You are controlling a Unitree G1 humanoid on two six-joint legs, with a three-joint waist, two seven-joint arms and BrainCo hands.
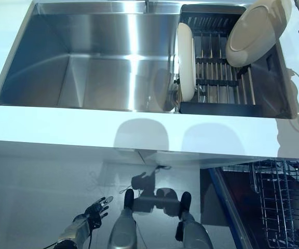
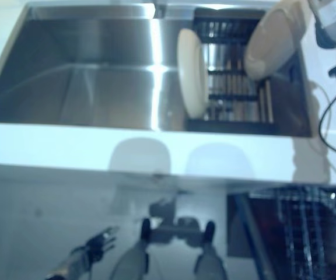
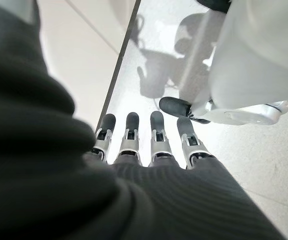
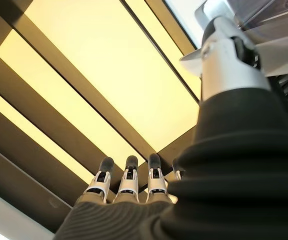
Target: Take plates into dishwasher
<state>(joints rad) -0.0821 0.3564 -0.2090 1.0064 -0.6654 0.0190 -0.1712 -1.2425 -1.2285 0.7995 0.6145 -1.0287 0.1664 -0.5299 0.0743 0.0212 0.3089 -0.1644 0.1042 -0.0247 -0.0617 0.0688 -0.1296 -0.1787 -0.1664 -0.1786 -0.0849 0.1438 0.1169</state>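
Note:
Two cream plates are in a black dish rack [image 1: 219,108] at the right end of the steel sink [image 1: 87,67]. One plate [image 1: 186,62] stands on edge at the rack's left side. The other plate [image 1: 256,31] is tilted at the rack's far right corner, its top rim reaching past the sink's edge. My right arm comes in at the upper right beside that plate. In the right wrist view my right hand [image 4: 129,192] has straight fingers pointing at the ceiling, with a plate in sight behind the thumb. Low at the lower left, my left hand [image 1: 95,210] hangs open and holds nothing.
A white counter [image 1: 87,127] runs along the sink's near edge. Below it at the lower right, the open dishwasher shows its wire basket [image 1: 287,199]. Pale floor lies under the left hand.

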